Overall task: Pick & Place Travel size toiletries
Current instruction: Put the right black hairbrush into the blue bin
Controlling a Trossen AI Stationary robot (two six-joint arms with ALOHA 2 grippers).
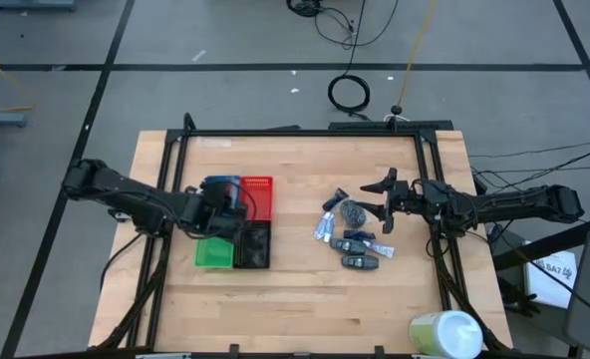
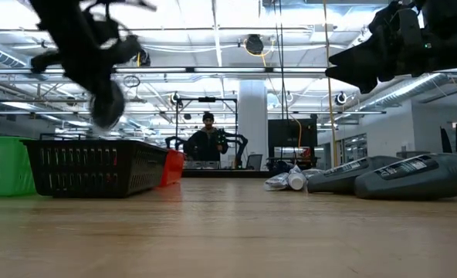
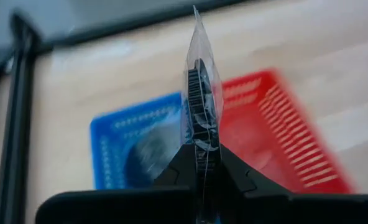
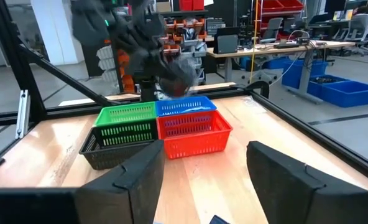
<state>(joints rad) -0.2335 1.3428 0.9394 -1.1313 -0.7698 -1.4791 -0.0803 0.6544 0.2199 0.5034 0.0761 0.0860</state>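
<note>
Open workshop floor behind, a person standing at a far bench in the low view; wooden worktop (image 1: pixel 295 299) carrying everything.

Left claw (image 3: pixel 201 163) is hanging over the tray cluster, about where the blue tray (image 1: pixel 218 186) meets the red tray (image 1: pixel 259 193). Fingers are pinched together on a clear-wrapped round toiletry pack (image 3: pixel 201 99), gripped by the thin edge of its wrapper. Right claw (image 4: pixel 204 180) is hovering beside the toiletries pile (image 1: pixel 353 231) on the worktop's right half, fingers spread apart and holding nothing.

Risks from here:
- Grip is on film edge only, so the pack could be slipping or swinging out mid-move.
- Claw is sitting near the blue/red wall, so a release now could be bouncing the pack off the rim or dropping it into the wrong tray (can't tell which one is intended).
- Light wrapper could be clinging to a finger on release.

Containers: four mesh trays in a square, touching, with blue and red on the far side, green tray (image 1: pixel 213 253) and black tray (image 1: pixel 253 246) on the near side. Blue seems to be holding something pale, too blurred to name. Red and green are looking bare from the right wrist view; black interior is hidden. Big pale cylinder (image 1: pixel 445 334) is standing at the near right edge, well apart.
</note>
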